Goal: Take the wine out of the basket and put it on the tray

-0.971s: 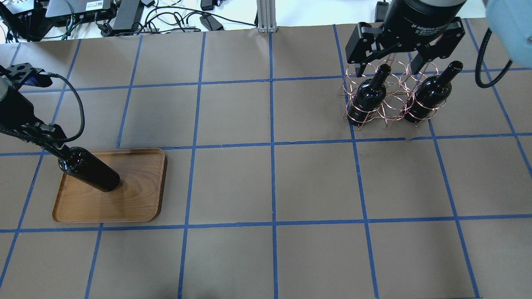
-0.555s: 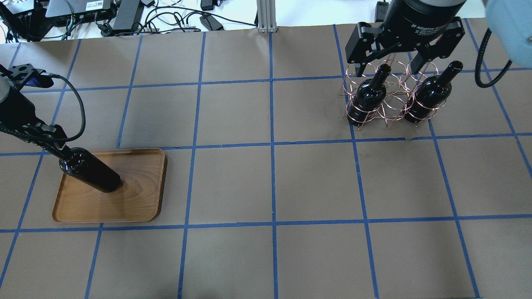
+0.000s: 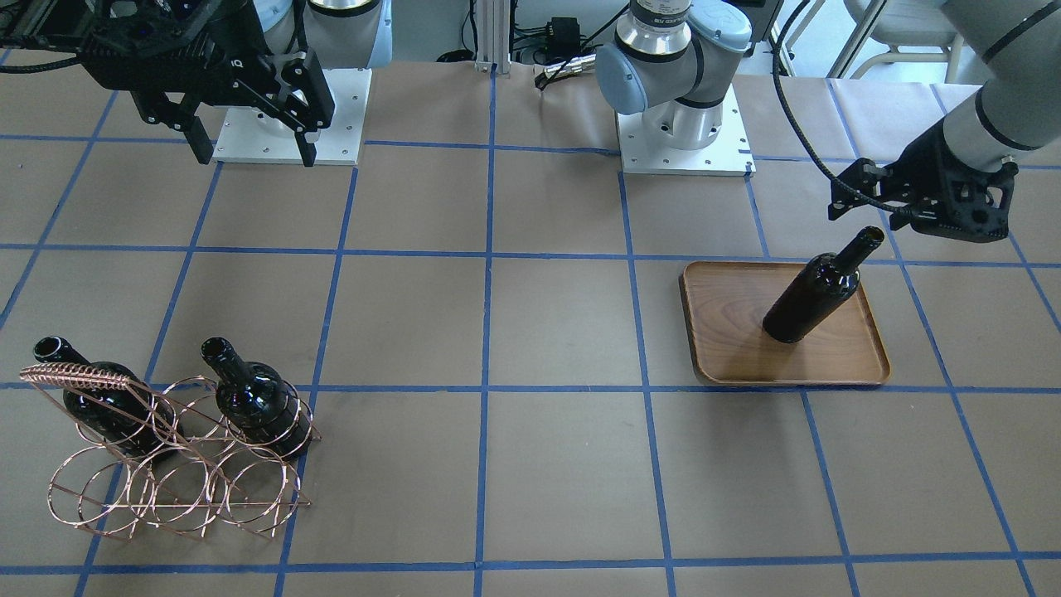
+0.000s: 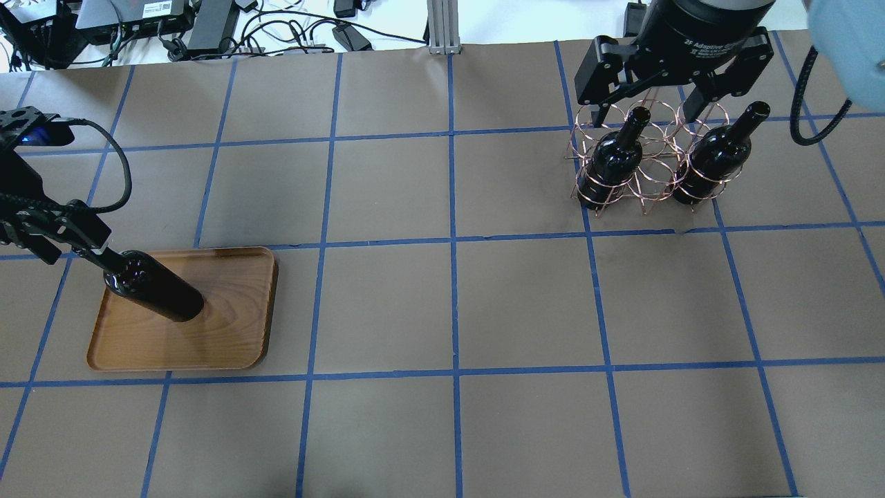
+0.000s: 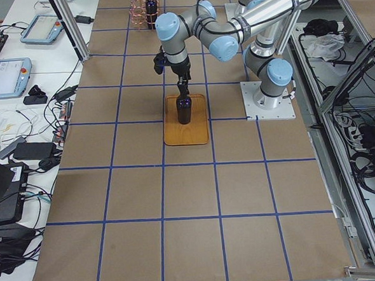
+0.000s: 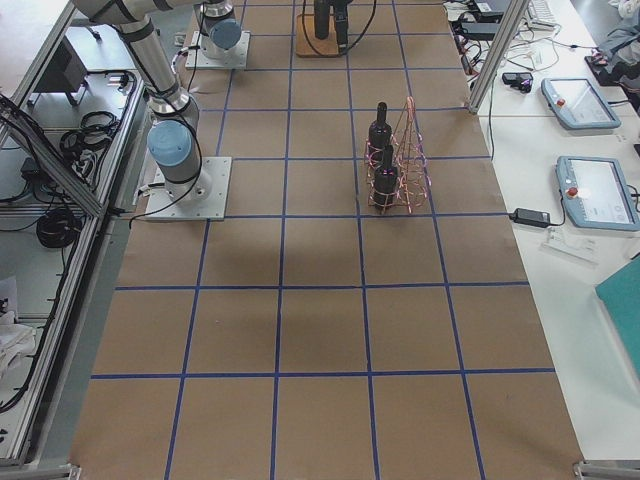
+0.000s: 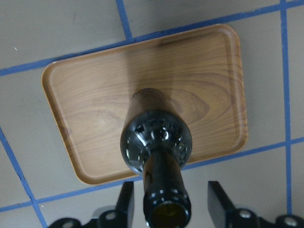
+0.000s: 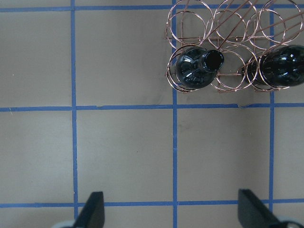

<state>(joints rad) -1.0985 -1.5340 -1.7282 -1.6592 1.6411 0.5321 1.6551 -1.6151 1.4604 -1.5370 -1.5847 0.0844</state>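
Observation:
One wine bottle point(image 4: 155, 294) stands upright on the wooden tray point(image 4: 228, 332); it also shows in the front view point(image 3: 812, 294). My left gripper point(image 7: 170, 190) is open, its fingers apart on either side of the bottle's neck with gaps showing. In the front view it point(image 3: 866, 207) sits just above the bottle's mouth. Two more bottles point(image 4: 612, 162) point(image 4: 712, 162) stand in the copper wire basket point(image 4: 653, 173). My right gripper point(image 4: 646, 114) is open and empty, high up on my side of the basket.
The basket point(image 3: 166, 489) has several empty rings and a braided handle bar point(image 3: 75, 377). The two arm bases point(image 3: 684, 141) are bolted on at the robot's edge of the table. Cables and boxes point(image 4: 207, 28) lie beyond the far edge.
My left gripper has let go of the bottle's neck and lifted away from it. The bottle stays standing on the tray. The right arm has barely moved.

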